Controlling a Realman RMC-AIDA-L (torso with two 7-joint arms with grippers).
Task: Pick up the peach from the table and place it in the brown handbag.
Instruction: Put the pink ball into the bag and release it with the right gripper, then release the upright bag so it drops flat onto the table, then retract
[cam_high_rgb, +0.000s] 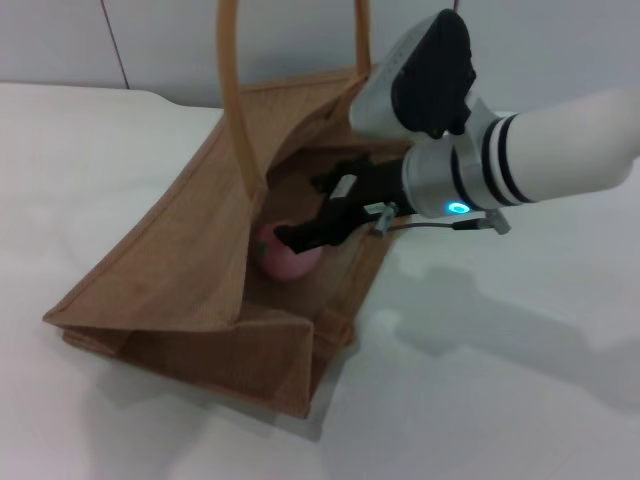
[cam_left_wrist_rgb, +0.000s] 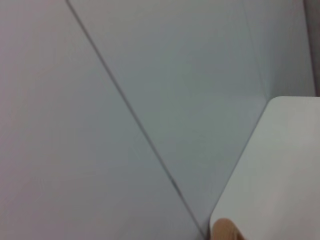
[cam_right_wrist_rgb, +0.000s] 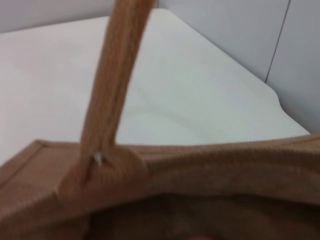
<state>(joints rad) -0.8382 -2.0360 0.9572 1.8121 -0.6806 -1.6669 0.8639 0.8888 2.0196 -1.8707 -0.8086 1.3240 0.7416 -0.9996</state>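
Note:
The brown handbag (cam_high_rgb: 180, 270) stands open on the white table (cam_high_rgb: 500, 400), its handles (cam_high_rgb: 232, 110) arched up. The peach (cam_high_rgb: 290, 258), pale pink, lies inside the bag on its bottom. My right gripper (cam_high_rgb: 306, 212) reaches down into the bag's mouth from the right. Its two dark fingers (cam_high_rgb: 300, 236) stand apart, and the lower one is right at the peach's top. The right wrist view shows the bag's rim (cam_right_wrist_rgb: 210, 160) and one handle (cam_right_wrist_rgb: 112, 85) close up, with the table (cam_right_wrist_rgb: 190, 85) beyond. My left gripper is out of view.
The bag's near side wall (cam_high_rgb: 200, 350) sags outward toward the table's front. A grey panelled wall (cam_left_wrist_rgb: 125, 100) stands behind the table's rounded far corner (cam_left_wrist_rgb: 280, 165).

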